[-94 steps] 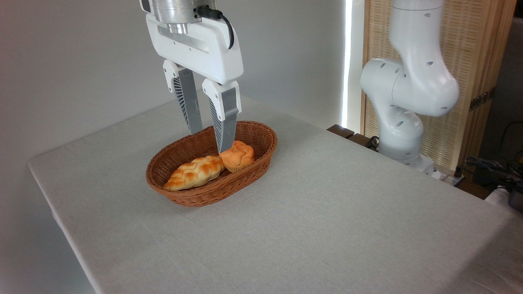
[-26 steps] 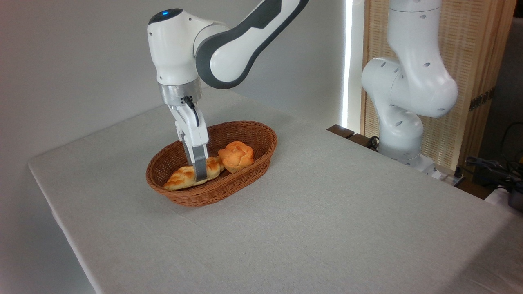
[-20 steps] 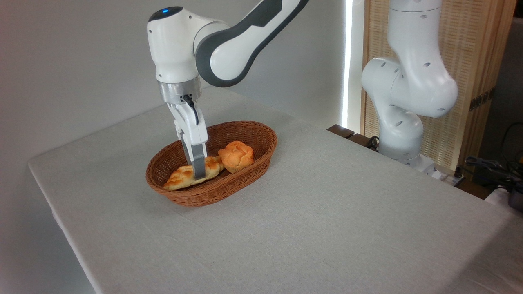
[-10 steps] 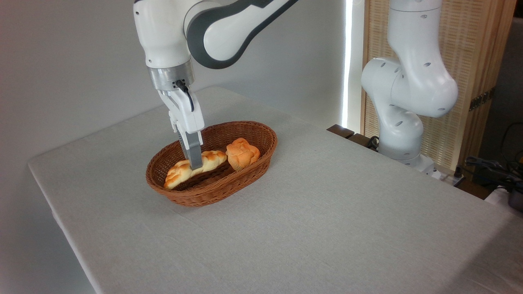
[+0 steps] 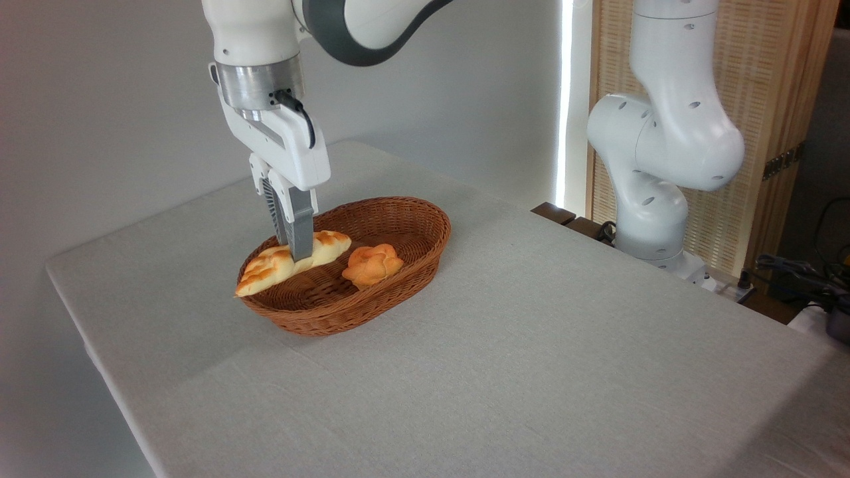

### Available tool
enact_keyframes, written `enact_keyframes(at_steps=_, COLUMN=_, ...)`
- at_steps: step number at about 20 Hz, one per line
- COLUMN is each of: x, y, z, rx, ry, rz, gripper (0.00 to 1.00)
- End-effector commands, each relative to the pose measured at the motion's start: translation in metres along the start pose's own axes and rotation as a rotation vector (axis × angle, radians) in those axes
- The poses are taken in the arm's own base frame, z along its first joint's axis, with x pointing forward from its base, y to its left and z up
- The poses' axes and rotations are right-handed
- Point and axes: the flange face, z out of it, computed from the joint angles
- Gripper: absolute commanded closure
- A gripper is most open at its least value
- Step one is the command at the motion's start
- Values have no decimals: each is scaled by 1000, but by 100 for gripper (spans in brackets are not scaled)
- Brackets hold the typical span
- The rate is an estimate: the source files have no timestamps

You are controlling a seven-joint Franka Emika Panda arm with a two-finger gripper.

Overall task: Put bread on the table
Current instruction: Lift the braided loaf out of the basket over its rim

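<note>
The worktop (image 5: 505,372), a large rectangle under a pale grey-white woven cloth, fills most of the view, running from a near-left corner toward the back right. Behind its right edge stands the white arm (image 5: 664,146), its base column rising beside a slatted wooden screen (image 5: 797,99), with its upper link rising out of the top of the picture. On the left half of the worktop sits an oval brown wicker basket (image 5: 412,216), its long axis running from front left to back right. The claw (image 5: 292,255) hangs straight down over the basket's left end, fingers pointing at the worktop, clamped on the bread (image 5: 265,269) about mid-length; only the nearer finger shows clearly. The bread is lifted clear of the basket floor and held roughly at rim height. Its long axis lies almost level, tilted a little, with the lower pointed end sticking out past the basket's left rim toward the front left and the higher end pointing back right over the basket's middle. Inside the basket, to the right of the bread and apart from it, lies a small round orange bun (image 5: 372,264). The basket's left rim sits just under the loaf's outer end.
</note>
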Motion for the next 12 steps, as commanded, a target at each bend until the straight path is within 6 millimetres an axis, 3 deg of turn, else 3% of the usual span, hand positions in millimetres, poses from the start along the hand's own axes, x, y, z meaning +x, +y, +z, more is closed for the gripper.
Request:
enact_keyframes(at_steps=1, x=-14, y=-22, z=-7, rx=-3, ry=-5, rz=-17, gripper=82)
enact_keyframes(at_steps=5, x=-48, y=-75, z=2, rx=19, ry=-17, rz=6, gripper=82)
enact_keyframes(at_steps=7, x=-58, y=-91, z=15, rx=40, ry=-63, rz=35, gripper=81)
enact_keyframes(at_steps=12, x=-64, y=-107, z=51, rx=57, ry=-152, rz=68, gripper=70)
